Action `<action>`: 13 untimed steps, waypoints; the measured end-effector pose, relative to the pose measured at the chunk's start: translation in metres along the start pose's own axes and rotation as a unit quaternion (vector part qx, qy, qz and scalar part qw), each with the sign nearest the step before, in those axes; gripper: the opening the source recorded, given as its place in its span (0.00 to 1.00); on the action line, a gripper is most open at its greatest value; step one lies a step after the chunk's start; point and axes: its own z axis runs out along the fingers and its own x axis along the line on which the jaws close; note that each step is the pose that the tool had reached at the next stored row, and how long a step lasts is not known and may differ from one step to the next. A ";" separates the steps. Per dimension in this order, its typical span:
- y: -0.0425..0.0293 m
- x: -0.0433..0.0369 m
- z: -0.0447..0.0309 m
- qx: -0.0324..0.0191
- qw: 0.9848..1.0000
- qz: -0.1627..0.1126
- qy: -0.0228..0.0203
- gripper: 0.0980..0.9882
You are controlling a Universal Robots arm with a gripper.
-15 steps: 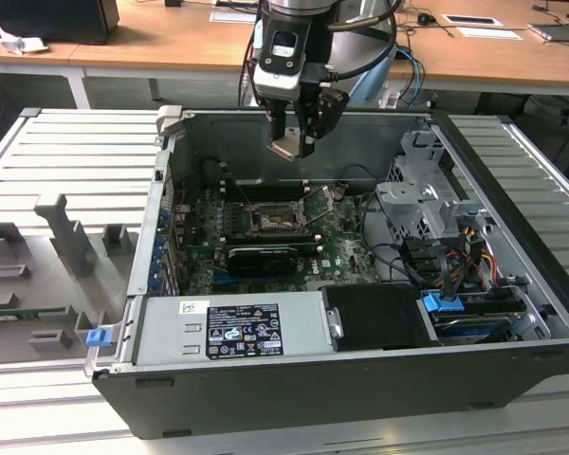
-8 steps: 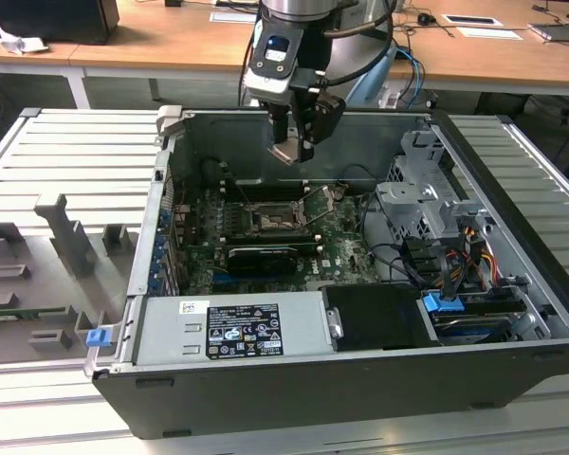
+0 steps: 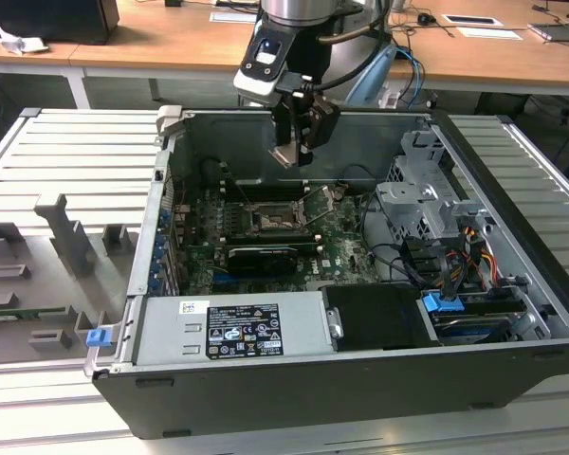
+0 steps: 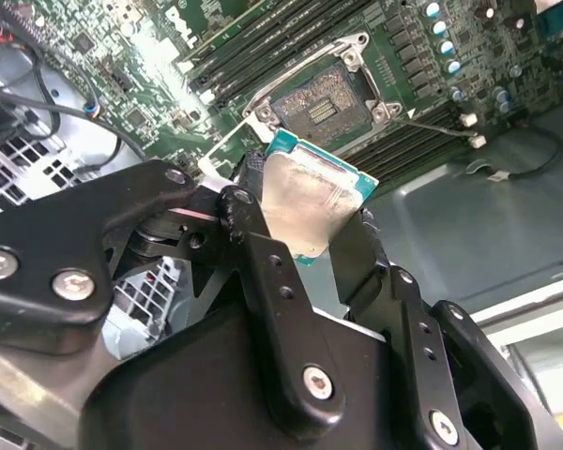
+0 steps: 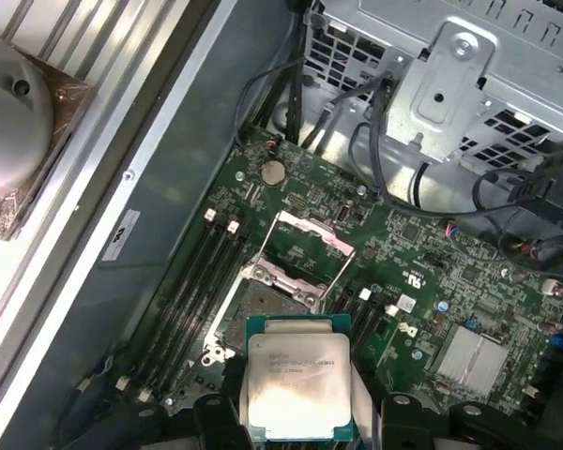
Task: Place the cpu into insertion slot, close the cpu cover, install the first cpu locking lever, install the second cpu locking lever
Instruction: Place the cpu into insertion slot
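Your open computer case (image 3: 315,403) lies on its side on the ribbed grey table (image 3: 71,156), filling the table's middle. Inside, the grey power supply (image 3: 232,329) runs along the case's near edge in the exterior view. The perforated metal drive cage (image 3: 427,204) takes the corner on the exterior view's right, with bundled cables below it. The green board (image 3: 346,248) covers the case floor up to the far wall. The gripper (image 3: 294,154) hangs inside the case opening, close to the far wall and well above the board. Its jaws are clenched on the cpu (image 5: 298,380); in the second wrist view one black finger (image 4: 253,234) presses one edge of the chip and another presses the opposite edge, the pale metal face bare between them. The cpu is held clear of the board. The insertion slot (image 5: 263,314) sits near the board's middle, between two banks of long black memory slots (image 5: 192,286), its recess uncovered. The cpu cover (image 5: 311,232) stands swung up off the slot, on the side toward the drive cage.
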 end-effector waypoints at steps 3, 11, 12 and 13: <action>0.0000 0.0000 0.0006 0.000 1.000 0.019 -0.001 0.48; -0.0003 -0.0001 0.0041 -0.001 0.998 0.059 -0.004 0.48; -0.0004 -0.0001 0.0052 -0.001 0.998 0.065 -0.005 0.48; -0.0005 -0.0001 0.0066 -0.001 0.997 0.082 -0.006 0.48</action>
